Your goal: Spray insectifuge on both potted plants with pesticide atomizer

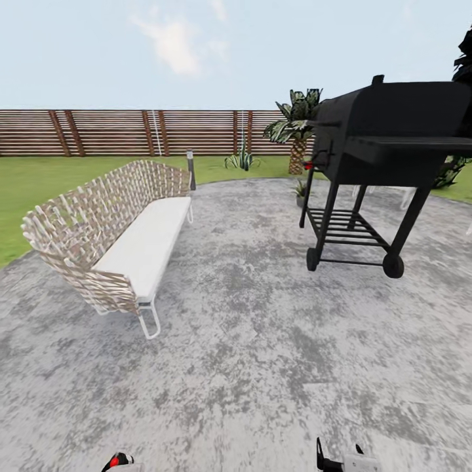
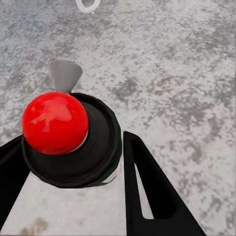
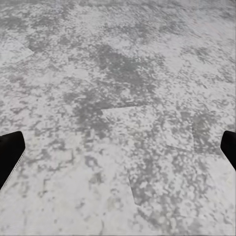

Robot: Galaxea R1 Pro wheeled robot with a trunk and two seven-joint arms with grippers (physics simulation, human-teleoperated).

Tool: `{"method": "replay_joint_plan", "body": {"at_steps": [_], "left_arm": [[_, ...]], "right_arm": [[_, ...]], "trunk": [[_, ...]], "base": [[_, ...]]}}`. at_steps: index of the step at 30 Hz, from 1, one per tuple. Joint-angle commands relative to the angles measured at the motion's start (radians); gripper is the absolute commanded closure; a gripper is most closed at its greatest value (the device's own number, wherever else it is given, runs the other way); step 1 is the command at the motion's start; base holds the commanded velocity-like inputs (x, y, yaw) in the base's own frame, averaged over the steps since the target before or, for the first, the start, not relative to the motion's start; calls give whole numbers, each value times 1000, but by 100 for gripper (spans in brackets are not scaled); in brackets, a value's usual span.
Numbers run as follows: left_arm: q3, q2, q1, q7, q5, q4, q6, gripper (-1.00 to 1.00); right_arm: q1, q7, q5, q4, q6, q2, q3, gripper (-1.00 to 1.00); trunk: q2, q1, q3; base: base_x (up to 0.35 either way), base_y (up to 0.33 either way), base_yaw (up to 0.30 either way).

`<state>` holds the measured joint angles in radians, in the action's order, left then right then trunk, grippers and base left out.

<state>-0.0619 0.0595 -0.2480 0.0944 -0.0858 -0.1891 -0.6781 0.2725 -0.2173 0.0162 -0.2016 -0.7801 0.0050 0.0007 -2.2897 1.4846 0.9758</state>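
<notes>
The left gripper (image 2: 73, 162) clenched the atomizer (image 2: 69, 137), its fingers (image 2: 152, 191) flanking the sprayer head. The right gripper (image 3: 118, 147) was released. One potted plant (image 1: 301, 191) stood at 1 o'clock beside the grill (image 1: 380, 141).

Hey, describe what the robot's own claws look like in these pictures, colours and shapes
The left claw has matte black wedge-shaped fingers; one has a narrow slot cut through it. The right claw shows just two black fingertips, set wide apart at the picture's edges. In the head view, the right claw appears as black prongs on a pale grey body.
</notes>
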Motion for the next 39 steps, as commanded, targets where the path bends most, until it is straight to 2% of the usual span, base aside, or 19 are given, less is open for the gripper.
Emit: {"method": "replay_joint_plan", "body": {"at_steps": [1, 39], "left_arm": [[-7, 0, -1, 2, -8, 0, -3, 100], [-7, 0, -1, 2, -9, 0, -3, 100]], "right_arm": [[1, -4, 2, 1, -2, -1, 1, -100], [1, -8, 1, 0, -2, -3, -2, -100]], "trunk": [[0, 0, 1], [0, 0, 1]], "base": [[340, 0, 0], [339, -13, 0]]}}
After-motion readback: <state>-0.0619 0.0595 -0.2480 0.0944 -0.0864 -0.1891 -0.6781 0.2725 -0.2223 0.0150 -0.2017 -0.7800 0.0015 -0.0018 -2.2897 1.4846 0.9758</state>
